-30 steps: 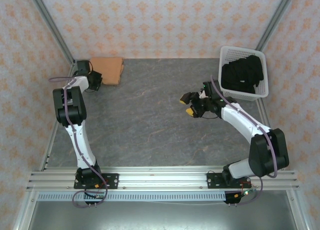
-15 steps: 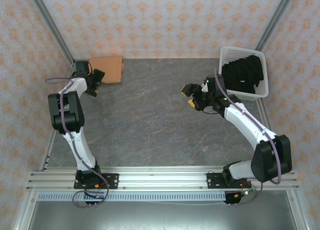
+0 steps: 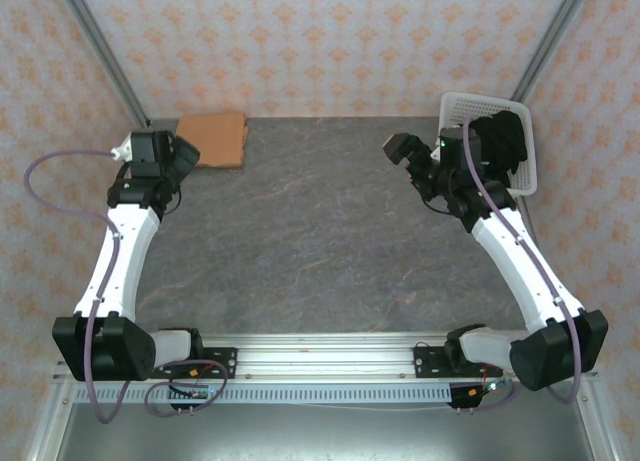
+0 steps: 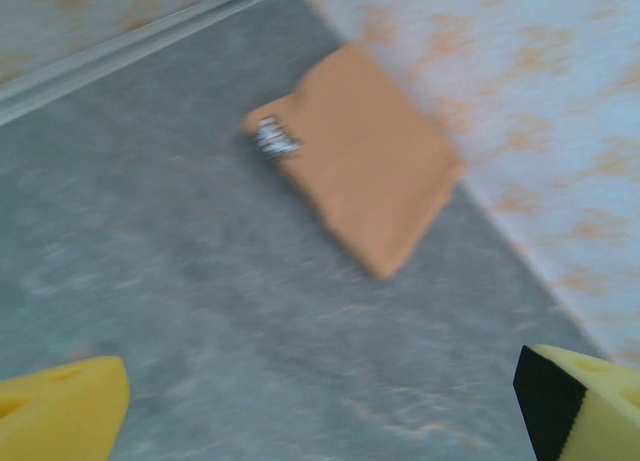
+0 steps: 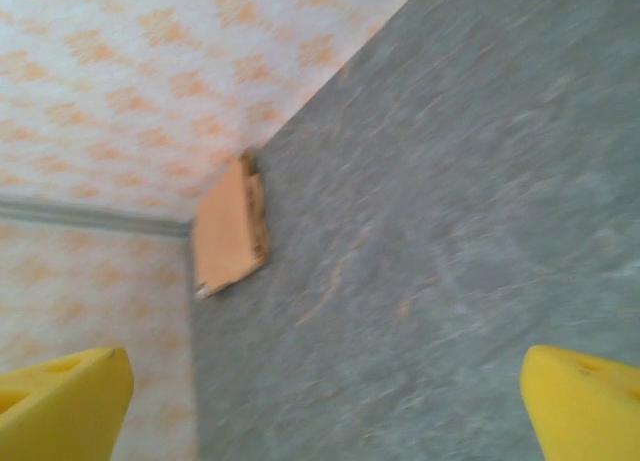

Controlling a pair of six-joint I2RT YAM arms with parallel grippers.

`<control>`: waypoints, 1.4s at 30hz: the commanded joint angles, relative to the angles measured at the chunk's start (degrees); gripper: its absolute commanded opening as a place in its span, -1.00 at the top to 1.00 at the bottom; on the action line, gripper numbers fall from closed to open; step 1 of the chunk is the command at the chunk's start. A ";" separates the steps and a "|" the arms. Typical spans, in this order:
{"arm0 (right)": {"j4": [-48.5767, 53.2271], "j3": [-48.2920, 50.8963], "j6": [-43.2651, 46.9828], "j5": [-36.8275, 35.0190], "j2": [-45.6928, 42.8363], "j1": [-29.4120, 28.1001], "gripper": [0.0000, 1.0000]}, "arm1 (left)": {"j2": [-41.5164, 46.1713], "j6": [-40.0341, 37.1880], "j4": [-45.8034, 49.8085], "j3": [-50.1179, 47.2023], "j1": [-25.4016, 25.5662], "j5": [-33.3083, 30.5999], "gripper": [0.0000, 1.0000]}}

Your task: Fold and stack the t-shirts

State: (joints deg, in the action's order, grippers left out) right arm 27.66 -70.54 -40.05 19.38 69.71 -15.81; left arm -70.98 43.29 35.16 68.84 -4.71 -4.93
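— Where are we with the shirts?
— We think one is done. The orange shirt (image 3: 212,139) lies folded flat in the far left corner of the table (image 3: 300,241), right by the wall.
— Are we holding it?
— No. Our left pincer (image 3: 186,155) hangs just beside it, wide open, with nothing in it. From the left wrist we see its two yellow tips far apart, with only grey table between them.
— And our other pincer?
— Our right pincer (image 3: 404,149) is wide open too, and empty. It is up in the air near the white basket (image 3: 480,97) in the far right corner.
— What is in the basket?
— The black shirts (image 3: 505,146), all in a heap. So we guess most of the job is left.
— What do we do next?
— We think we fetch a black shirt. Our right pincer needs to turn to the basket, go down into the heap and pinch just one shirt, not the whole bunch. Then we bring it to the bare middle of the table and spread it flat. Our left pincer has to come over and help, because soft cloth flops and needs two holds
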 commanded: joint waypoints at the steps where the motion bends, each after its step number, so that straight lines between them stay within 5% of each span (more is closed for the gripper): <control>1: 14.21 -3.72 7.65 -19.18 -1.66 0.18 -0.99 | 7.85 -2.89 5.49 -6.64 1.67 -13.22 -1.00; 4: 12.43 2.23 13.77 -31.19 -4.67 0.49 -0.99 | 18.74 -14.73 -9.79 -21.00 2.42 -11.76 -1.00; 8: -10.22 23.10 28.26 -38.00 -12.52 1.15 -0.99 | 29.79 -27.21 -22.16 -36.72 3.83 -10.98 -1.00; 13: -31.32 40.69 41.26 -43.44 -13.26 1.81 -0.99 | 36.98 -29.91 -38.96 -52.96 3.83 -8.35 -1.00; 20: -49.85 48.14 39.89 -38.55 -2.33 4.13 -0.99 | 22.17 -30.32 -53.28 -56.09 3.88 -7.88 -1.00; 28: -62.08 44.22 42.40 -30.36 10.16 10.78 -0.99 | -2.62 -33.93 -66.00 -45.65 3.66 -4.12 -1.00; 34: -78.98 49.88 39.65 -23.19 17.57 15.81 -0.99 | -10.03 -38.39 -69.80 -42.41 3.37 -1.56 -1.00; 36: -75.61 49.38 39.55 -23.30 16.30 15.81 -0.99 | -10.17 -40.28 -76.21 -46.15 4.46 0.04 -1.00; 38: -77.51 49.69 39.66 -23.77 17.05 15.81 -0.98 | -15.91 -40.40 -92.51 -50.90 5.23 -3.00 -1.00; 40: -75.03 48.39 39.95 -23.94 17.00 15.67 -0.99 | -13.55 -40.29 -77.37 -45.47 5.39 -2.28 -1.00; 42: -72.88 47.18 40.71 -24.95 17.24 14.75 -0.99 | -15.02 -41.43 -82.38 -46.32 6.47 -3.77 -1.00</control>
State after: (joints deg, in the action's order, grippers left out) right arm -44.45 -21.54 -0.05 -5.54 86.54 -0.14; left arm -86.30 4.40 -42.44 21.34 0.84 -6.63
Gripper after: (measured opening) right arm 0.993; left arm 0.999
